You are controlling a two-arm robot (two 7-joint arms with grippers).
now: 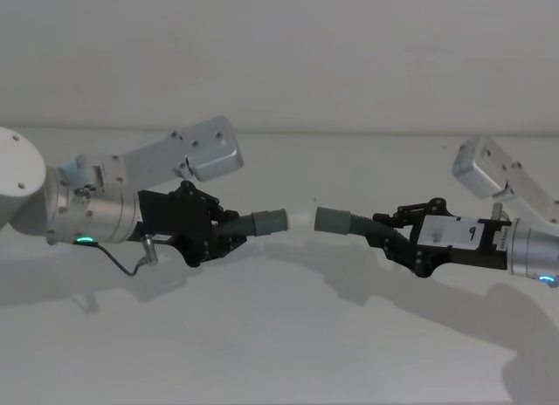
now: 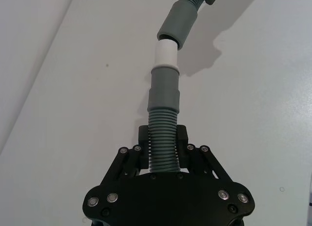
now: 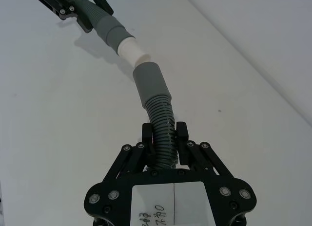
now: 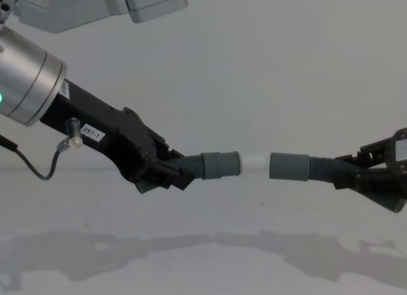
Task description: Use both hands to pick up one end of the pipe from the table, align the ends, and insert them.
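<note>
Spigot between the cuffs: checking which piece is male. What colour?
White spigot, best seen in the left wrist view.

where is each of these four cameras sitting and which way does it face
Head view: high, facing forward and down; left hand and right hand hold the hose pieces above the table.
Chest view: low, facing forward; sees the white spigot side-on between the cuffs.
Left wrist view: on the left arm, looking along its hose piece.
Right wrist view: on the right arm, looking along its hose piece.
Shared: both wrist views show the spigot reaching the right cuff.
</note>
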